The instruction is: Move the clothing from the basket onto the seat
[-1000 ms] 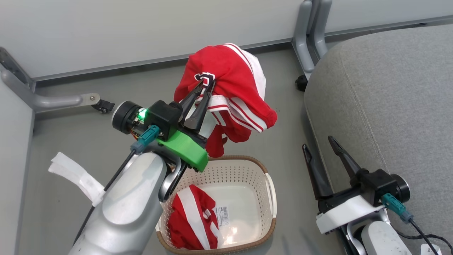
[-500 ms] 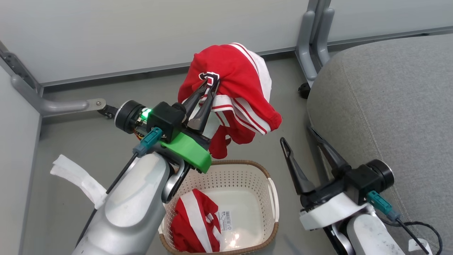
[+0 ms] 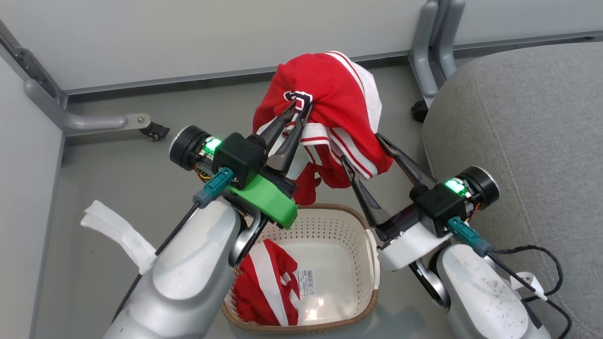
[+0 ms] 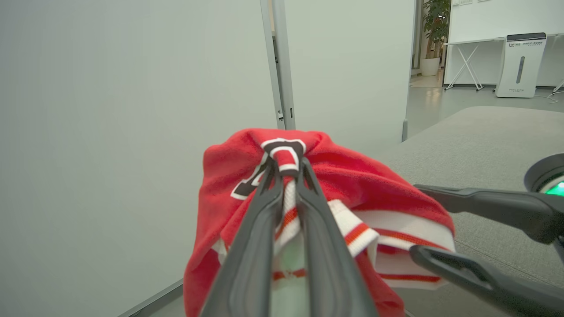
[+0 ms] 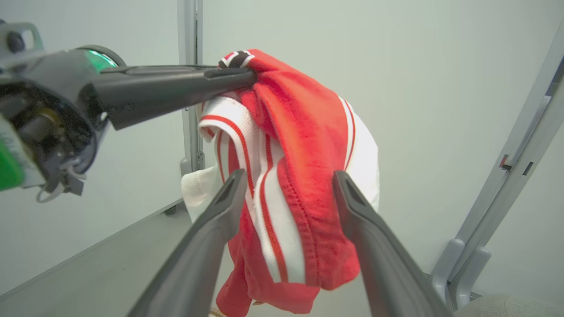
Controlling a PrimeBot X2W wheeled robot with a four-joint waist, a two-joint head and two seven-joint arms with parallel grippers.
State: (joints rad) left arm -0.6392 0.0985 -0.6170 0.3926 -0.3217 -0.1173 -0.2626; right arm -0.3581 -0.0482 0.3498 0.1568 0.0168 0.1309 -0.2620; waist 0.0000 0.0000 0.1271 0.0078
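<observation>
Pinched by the left pincer at its lettering: red garment, dangling lengthwise above the basket. Straddling its lower hem, spread wide: right pincer, nearer the seat on the right. In the basket: other garment.

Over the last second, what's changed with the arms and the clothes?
The right gripper swung in from beside the seat toward the lifted red garment; its open fingers now straddle the hanging lower edge, not closed on it. The left gripper stays shut on that garment above the basket, and the other garment still lies inside.
</observation>
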